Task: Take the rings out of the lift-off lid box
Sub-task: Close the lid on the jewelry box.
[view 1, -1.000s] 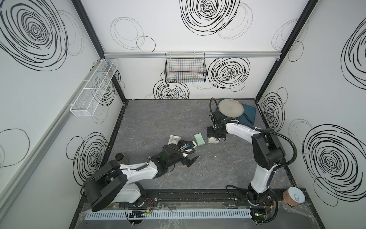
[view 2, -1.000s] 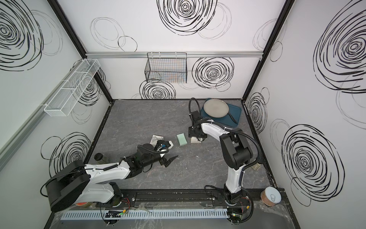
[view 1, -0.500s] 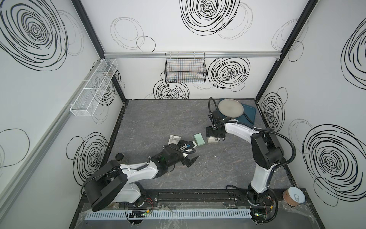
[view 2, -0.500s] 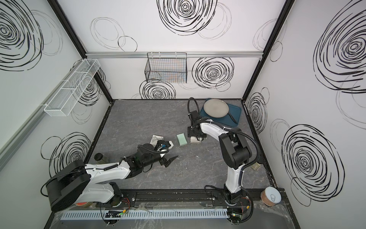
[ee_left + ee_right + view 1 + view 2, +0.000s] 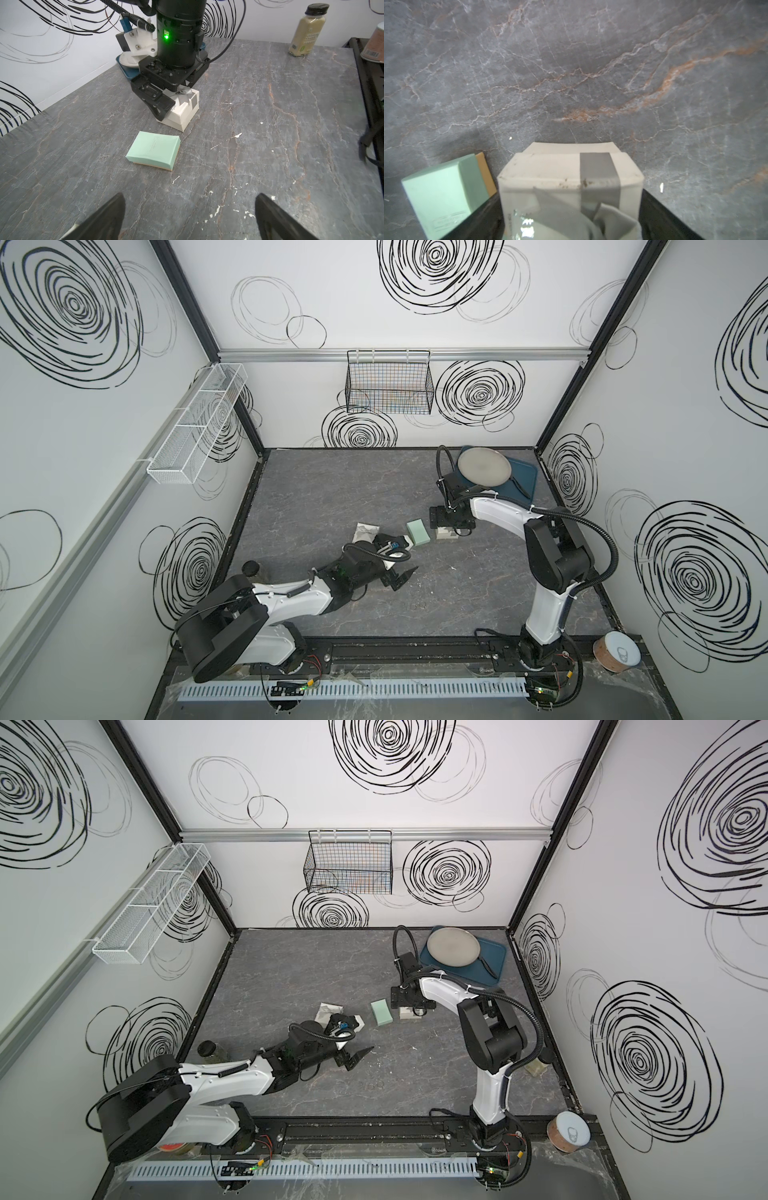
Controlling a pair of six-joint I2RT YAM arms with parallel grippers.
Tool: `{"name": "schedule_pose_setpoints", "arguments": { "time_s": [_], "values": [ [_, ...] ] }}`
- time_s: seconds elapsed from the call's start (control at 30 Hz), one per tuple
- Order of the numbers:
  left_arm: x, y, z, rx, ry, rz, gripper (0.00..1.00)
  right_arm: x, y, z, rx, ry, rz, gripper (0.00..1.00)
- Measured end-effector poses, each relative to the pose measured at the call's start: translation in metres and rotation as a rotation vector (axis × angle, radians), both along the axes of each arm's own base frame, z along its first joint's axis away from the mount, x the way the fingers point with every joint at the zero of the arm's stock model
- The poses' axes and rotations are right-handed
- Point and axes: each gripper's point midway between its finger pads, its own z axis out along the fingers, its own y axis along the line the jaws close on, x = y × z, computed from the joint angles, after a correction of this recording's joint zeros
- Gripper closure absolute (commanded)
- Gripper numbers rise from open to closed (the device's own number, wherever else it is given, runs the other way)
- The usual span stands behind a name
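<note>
Your right gripper (image 5: 178, 101) straddles the cream cardboard lift-off lid box (image 5: 560, 172) with its grey ribbon, clamped or loose you cannot tell, your left gripper (image 5: 190, 218) gapes empty, and the rings (image 5: 374, 1085) lie as faint thin loops on the veined stone table (image 5: 571, 72).

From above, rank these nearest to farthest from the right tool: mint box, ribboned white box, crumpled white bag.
1. Ribboned white box, under the right tool.
2. Mint box, just beside it.
3. Crumpled white bag, beyond the mint box.

Dark grey marbled surface (image 5: 332, 497), mint green box (image 5: 417, 532), white ribboned box (image 5: 180, 118) just beside it, crumpled white pouch (image 5: 365, 531) near, blue tray (image 5: 525, 477) far corner, spice jar (image 5: 307, 29) right edge, black-lidded jar (image 5: 251, 569) left edge
</note>
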Motion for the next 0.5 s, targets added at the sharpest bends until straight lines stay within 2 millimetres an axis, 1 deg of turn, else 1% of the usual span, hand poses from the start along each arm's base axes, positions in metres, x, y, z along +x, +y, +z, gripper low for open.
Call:
{"name": "schedule_pose_setpoints", "arguments": {
  "time_s": [0.07,0.17,0.27,0.37,0.43,0.5],
  "values": [
    [0.003,-0.001,0.004,-0.004,-0.007,0.007,0.0,0.001,-0.001,0.003,0.018,0.001,0.001,0.0],
    [0.011,-0.005,0.017,-0.022,-0.028,0.027,0.0,0.002,-0.005,0.017,0.072,-0.023,0.0,0.0],
    [0.026,-0.011,0.035,-0.05,-0.051,0.065,0.0,0.003,-0.02,0.04,0.145,-0.074,-0.017,0.0],
    [0.045,-0.024,0.055,-0.068,-0.069,0.099,0.0,0.004,-0.038,0.06,0.209,-0.128,-0.037,0.0],
    [0.058,-0.034,0.067,-0.067,-0.074,0.113,0.0,0.004,-0.05,0.067,0.233,-0.157,-0.051,0.0],
    [0.072,-0.045,0.078,-0.059,-0.077,0.125,0.0,0.001,-0.061,0.067,0.247,-0.168,-0.065,0.0]
  ]
}}
